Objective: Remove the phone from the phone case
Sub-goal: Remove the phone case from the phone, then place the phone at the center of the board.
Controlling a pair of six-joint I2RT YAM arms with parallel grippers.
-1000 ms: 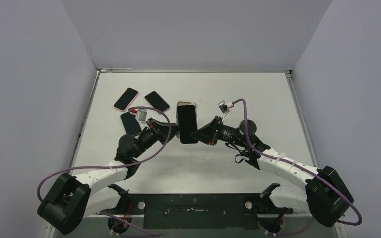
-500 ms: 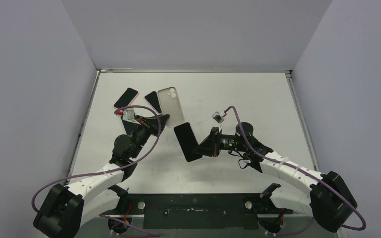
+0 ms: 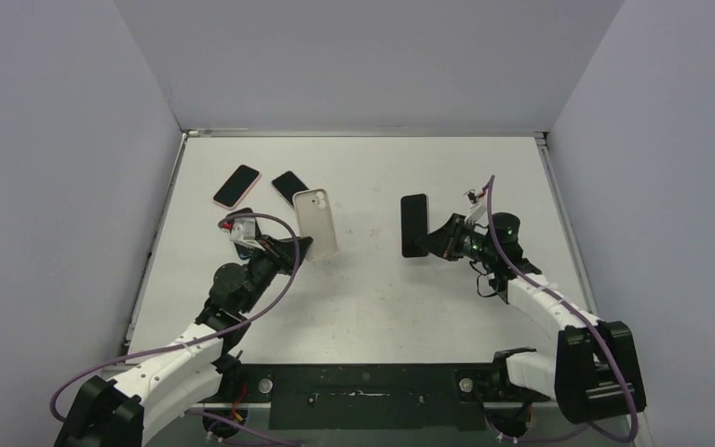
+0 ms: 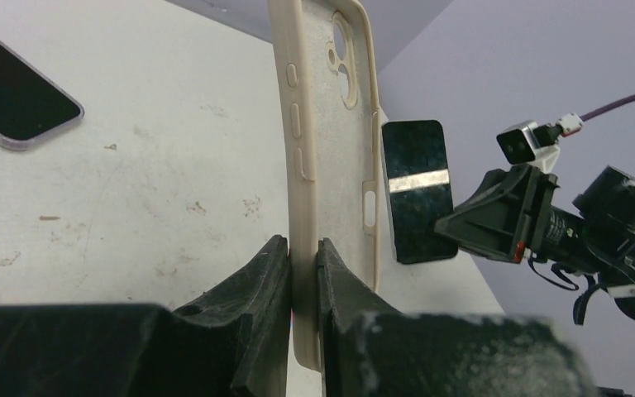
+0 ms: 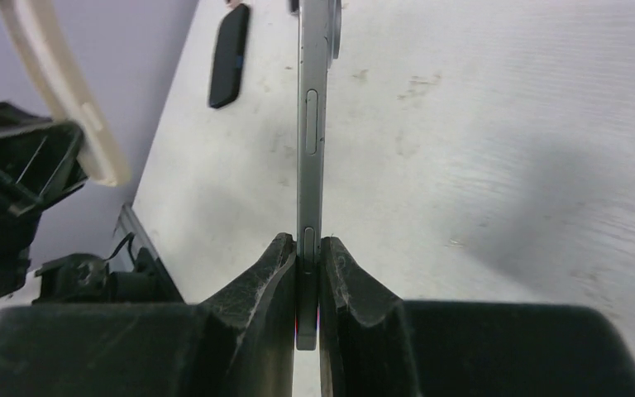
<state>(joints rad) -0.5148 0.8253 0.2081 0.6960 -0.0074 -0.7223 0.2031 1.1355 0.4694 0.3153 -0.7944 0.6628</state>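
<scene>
The left gripper [image 4: 302,252] pinches the empty beige phone case [image 4: 322,141] over the tabletop [image 3: 372,298], left half. The right gripper [image 5: 307,252] clamps the bare phone [image 5: 311,124] edge-on — just right of centre, well apart from the case.

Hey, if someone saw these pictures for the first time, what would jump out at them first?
Phone and case are already apart. The left hand pinches an empty cream phone case left of centre, and the right hand grips the bare black phone to its right. Behind the case, a pink-edged phone and a dark phone lie flat on the table.
</scene>
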